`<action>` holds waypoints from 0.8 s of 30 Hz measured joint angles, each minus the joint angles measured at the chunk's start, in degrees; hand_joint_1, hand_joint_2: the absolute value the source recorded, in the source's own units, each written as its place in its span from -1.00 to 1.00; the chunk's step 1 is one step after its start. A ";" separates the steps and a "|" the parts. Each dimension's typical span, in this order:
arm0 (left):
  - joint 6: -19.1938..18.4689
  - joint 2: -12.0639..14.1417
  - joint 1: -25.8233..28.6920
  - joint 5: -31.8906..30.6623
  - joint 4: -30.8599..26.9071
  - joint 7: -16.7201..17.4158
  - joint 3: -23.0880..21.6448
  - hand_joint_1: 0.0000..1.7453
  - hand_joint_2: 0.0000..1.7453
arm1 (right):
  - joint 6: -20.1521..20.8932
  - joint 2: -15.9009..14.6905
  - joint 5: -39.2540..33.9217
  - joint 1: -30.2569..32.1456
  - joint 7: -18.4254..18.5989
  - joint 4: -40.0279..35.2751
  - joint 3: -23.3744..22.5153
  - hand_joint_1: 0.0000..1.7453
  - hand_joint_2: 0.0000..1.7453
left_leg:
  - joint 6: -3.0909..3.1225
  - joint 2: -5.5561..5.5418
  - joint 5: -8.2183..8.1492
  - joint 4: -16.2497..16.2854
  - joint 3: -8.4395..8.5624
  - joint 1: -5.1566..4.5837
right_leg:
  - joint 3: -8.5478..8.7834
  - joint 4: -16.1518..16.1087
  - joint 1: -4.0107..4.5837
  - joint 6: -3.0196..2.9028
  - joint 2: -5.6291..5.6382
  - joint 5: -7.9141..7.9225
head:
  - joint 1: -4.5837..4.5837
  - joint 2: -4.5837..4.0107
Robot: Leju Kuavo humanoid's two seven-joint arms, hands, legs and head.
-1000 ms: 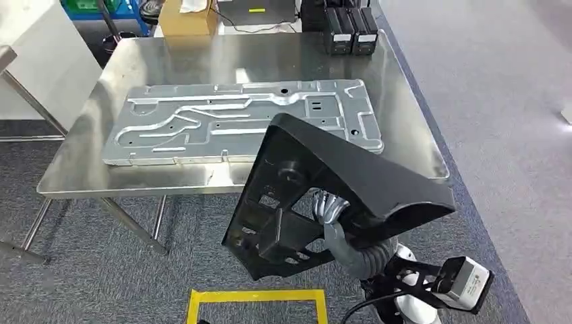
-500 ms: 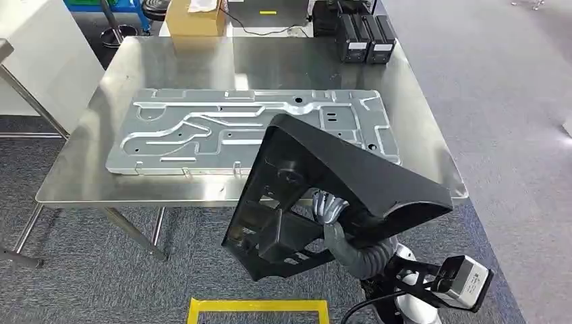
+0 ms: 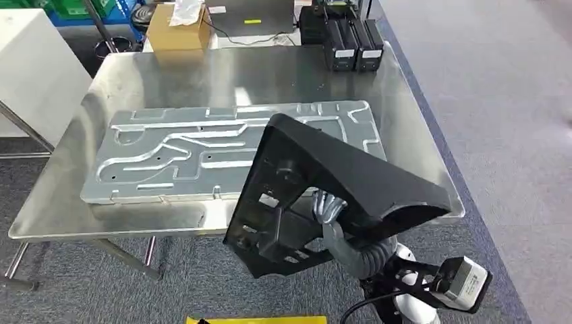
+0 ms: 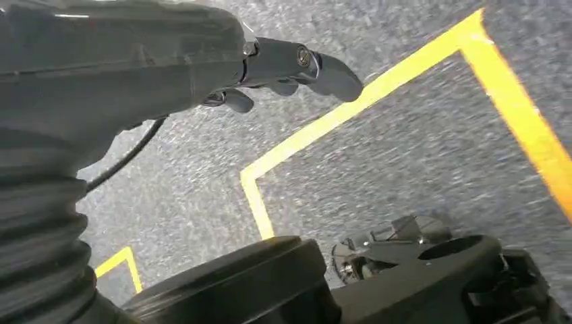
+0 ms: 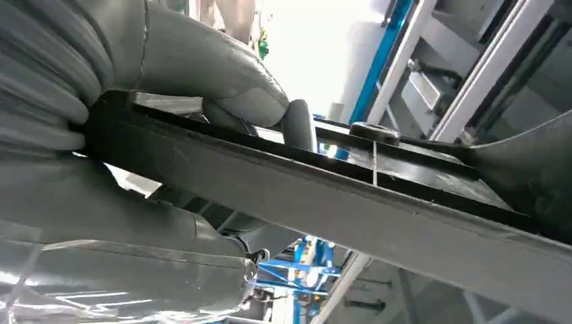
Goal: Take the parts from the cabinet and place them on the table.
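My right hand [image 3: 328, 208] grips a large black plastic part [image 3: 351, 182] from underneath and holds it tilted in the air, over the near right edge of the steel table [image 3: 270, 67]. The part hides most of that hand. In the right wrist view the thumb and fingers [image 5: 168, 67] clamp the part's thin black edge [image 5: 337, 196]. A big stamped silver metal plate [image 3: 202, 148] lies flat on the table behind the part. My left hand [image 4: 202, 61] hangs over the carpet, holding nothing, its fingers [image 4: 317, 67] loosely extended.
At the table's far edge stand a cardboard box [image 3: 177, 30], a laptop [image 3: 249, 13] and black boxes [image 3: 354, 46]. A white cabinet [image 3: 34, 61] stands at the left. Yellow tape [image 4: 378, 88] marks the grey carpet by my feet.
The whole picture has shifted: the camera has moved nearer the table and slightly to the right. The black part stays in my right hand, held the same way.
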 joint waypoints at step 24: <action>0.02 -0.26 0.73 -0.42 0.00 -0.88 0.57 -1.00 1.00 | -15.49 -1.31 23.55 -2.67 -3.43 -13.66 -1.57 0.90 1.00 | 0.58 0.04 7.51 -12.90 4.30 0.07 | -1.99 0.12 -0.96 1.60 -0.24 1.06 | -0.11 -0.02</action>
